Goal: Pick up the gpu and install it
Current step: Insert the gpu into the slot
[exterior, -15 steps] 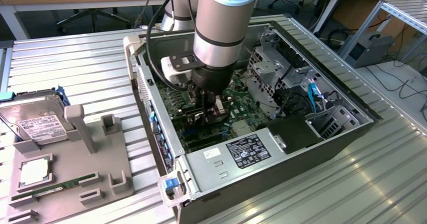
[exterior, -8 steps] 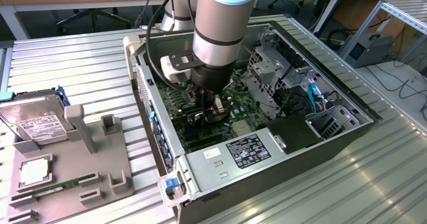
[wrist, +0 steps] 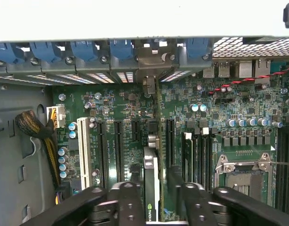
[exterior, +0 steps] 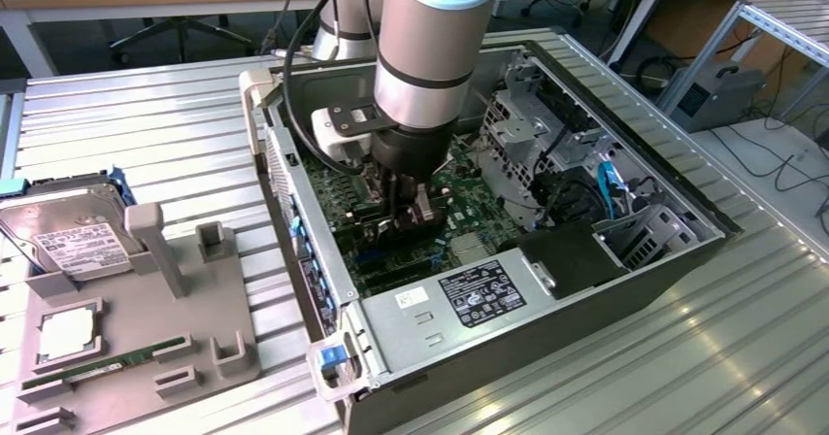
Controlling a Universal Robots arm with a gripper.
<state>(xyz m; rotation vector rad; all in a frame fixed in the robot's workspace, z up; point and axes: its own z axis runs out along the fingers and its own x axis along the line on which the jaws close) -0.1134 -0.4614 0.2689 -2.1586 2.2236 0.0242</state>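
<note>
A: The gpu [wrist: 151, 160] is caught edge-on in the wrist view. It is stood upright on the green motherboard [wrist: 205, 94], inside the open computer case [exterior: 301, 212].

B: It is lined up along the black expansion slots, and its silver bracket [wrist: 151, 59] is found at the case's rear wall, flanked by blue slot latches [wrist: 83, 49]. Whether the card is fully seated cannot be told.

A: The gripper [wrist: 158, 188] is seen astride the card, and in the exterior view it is lowered deep into the case. Clenched or released? That cannot be told from here.

B: Is any writing to be had?

A: A green-and-white Nvidia eye mark is made out on the card's edge facing the wrist camera, close to the gripper. On the power supply a black label [exterior: 477, 296] is seen, with a white sticker [exterior: 412, 297] beside it. Neither can be read.

B: Outside the case, at the exterior view's left, a grey holder [exterior: 182, 309] is noted, with a hard drive [exterior: 65, 236] and a green memory stick [exterior: 111, 365] laid on it. The drive's label is printed, but nothing legible is offered.
</note>
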